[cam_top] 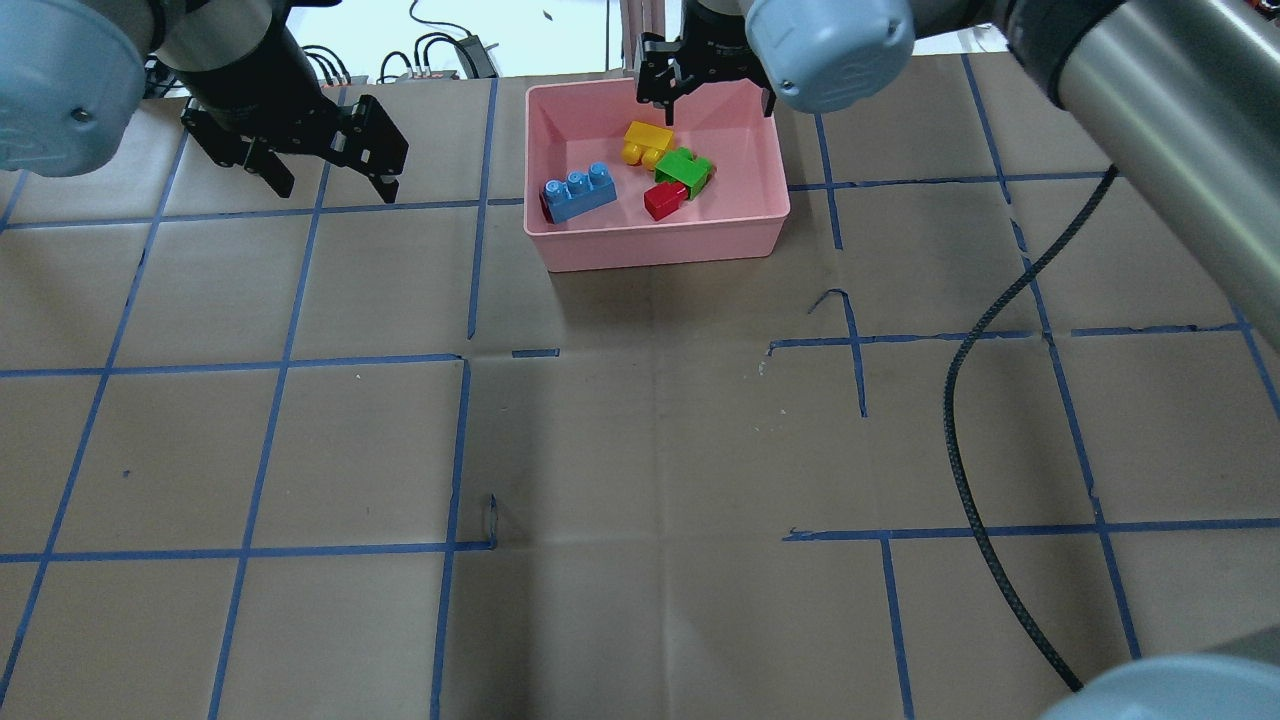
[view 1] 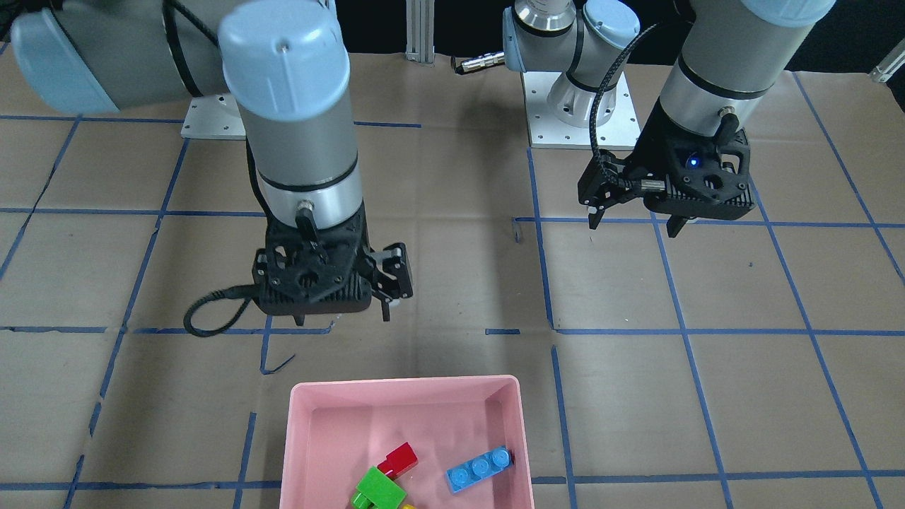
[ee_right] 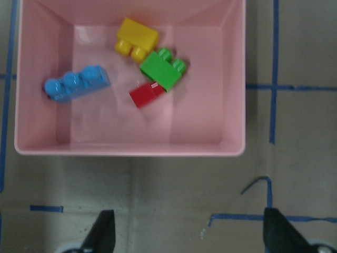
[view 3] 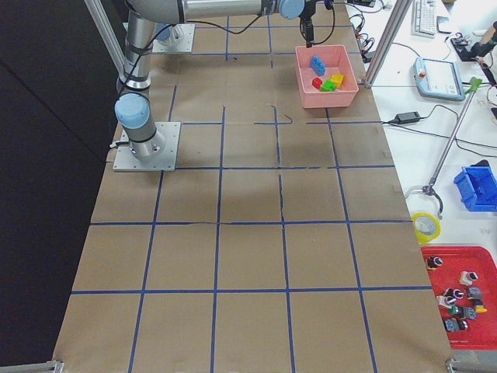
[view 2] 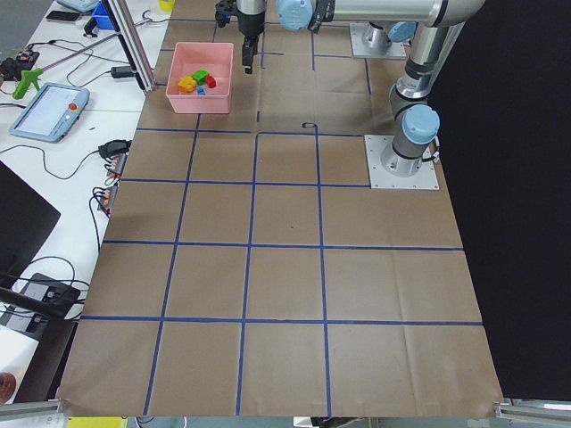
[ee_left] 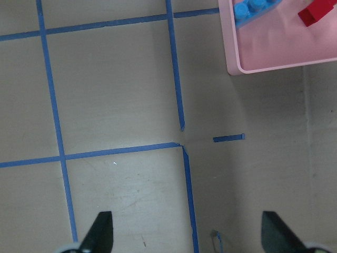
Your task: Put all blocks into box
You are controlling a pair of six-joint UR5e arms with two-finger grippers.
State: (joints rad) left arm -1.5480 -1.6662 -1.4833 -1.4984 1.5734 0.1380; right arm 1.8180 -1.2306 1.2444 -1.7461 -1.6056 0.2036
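Four bricks (cam_top: 683, 167) in pink tray (cam_top: 660, 245), 12 o'clock; left gripper (view 1: 633, 227), right gripper (view 1: 343, 318) spread empty, so draw right one back towards its base, clear of rim.

Left pincer (cam_top: 336, 188) and right pincer (view 1: 344, 316), both agape, downward.

I see the table (cam_top: 640, 450) covered in brown paper, gridded with blue tape (cam_top: 250, 551). In the exterior right view, a white bench (view 3: 466, 140) beyond the table's right edge carries a grey screen pendant (view 3: 439, 78), a blue bin (view 3: 475, 189), a yellow tape roll (view 3: 425, 227) and, nearest, a red tray (view 3: 458, 256) of small parts.
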